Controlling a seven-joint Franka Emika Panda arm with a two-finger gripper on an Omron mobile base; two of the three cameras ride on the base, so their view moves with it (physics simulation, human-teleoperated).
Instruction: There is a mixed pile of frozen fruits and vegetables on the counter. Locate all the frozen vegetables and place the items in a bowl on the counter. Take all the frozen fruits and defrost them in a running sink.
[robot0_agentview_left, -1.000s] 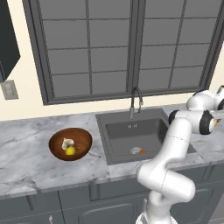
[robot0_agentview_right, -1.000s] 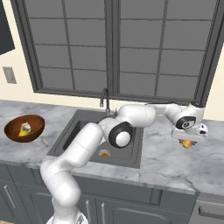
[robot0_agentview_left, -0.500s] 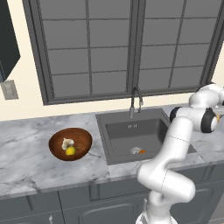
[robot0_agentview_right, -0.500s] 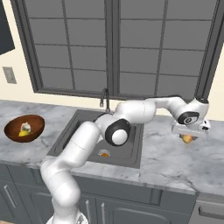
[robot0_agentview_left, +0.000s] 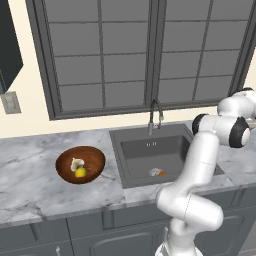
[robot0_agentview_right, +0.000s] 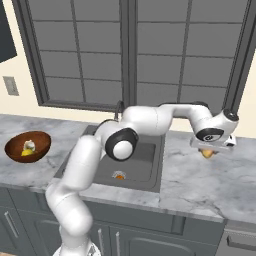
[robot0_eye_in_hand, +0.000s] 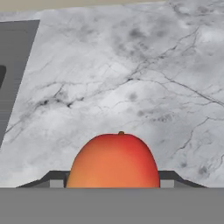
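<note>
Peach-like fruit (robot0_eye_in_hand: 113, 161) between the jaws: smooth skin, soft satin sheen, orange grading to red. Countertop (robot0_eye_in_hand: 131, 78) beneath the jaws: polished marble look, grey-white with dark veining, faint gloss. Sink (robot0_agentview_left: 150, 155) to one side of the jaws: matt dark grey basin, uniform finish; faucet (robot0_agentview_left: 155, 116) looks like dark metal, slight shine. Bowl (robot0_agentview_left: 80, 164) well away from the jaws: glossy brown wood. Robot arm (robot0_agentview_right: 155, 120): smooth white plastic-like shell, semi-gloss.

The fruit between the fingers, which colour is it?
The fruit is orange, shading to red on one side. The hand view shows it best.
</note>
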